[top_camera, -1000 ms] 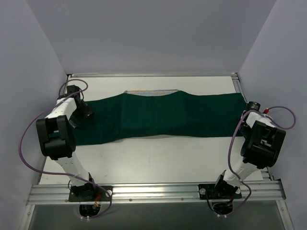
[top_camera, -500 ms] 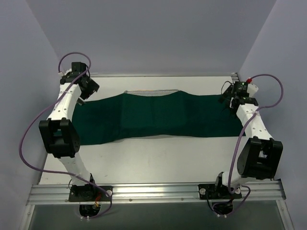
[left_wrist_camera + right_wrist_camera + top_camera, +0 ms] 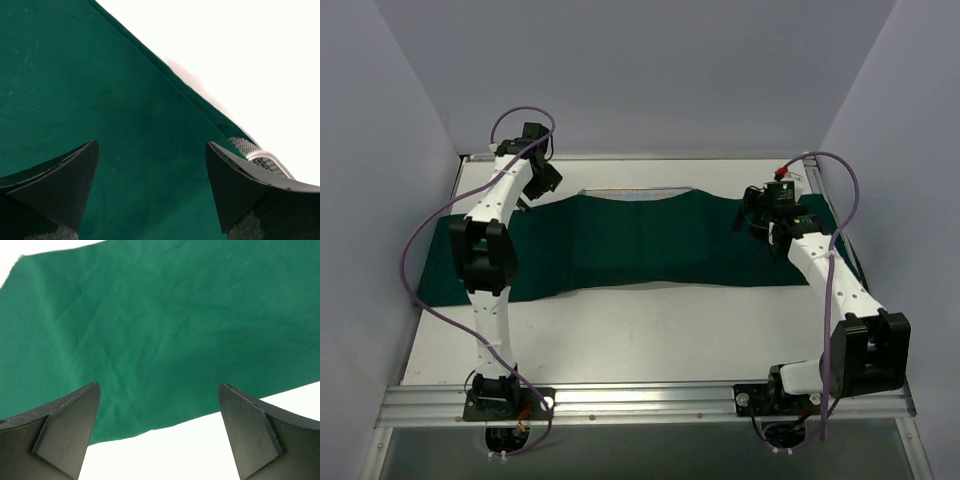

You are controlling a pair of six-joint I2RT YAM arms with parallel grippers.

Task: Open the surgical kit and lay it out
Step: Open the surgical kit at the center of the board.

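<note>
The white table (image 3: 650, 330) runs beneath both my arms. The dark green cloth wrap (image 3: 640, 245) lies across it in one long band, passing directly under each of my grippers. A second ago my arms sat low at the cloth's two outer ends. They have since lifted and swung inward to either side of the raised middle, leaving the side flaps spread flat outward behind them. I judge the sideways unfolding done, with the layer over the centre left to turn back.

The wire-mesh tray (image 3: 252, 151) shows only its far edge, starting just outside the right finger of my left gripper (image 3: 150, 150). The rest of it is under cloth between my two grippers, and the instruments and packets are hidden. My left gripper hangs over the wrap's far hem with its jaws spread wide and nothing in them. My right gripper (image 3: 158, 387) is equally wide and empty, above smooth cloth with bare table just beyond.
</note>
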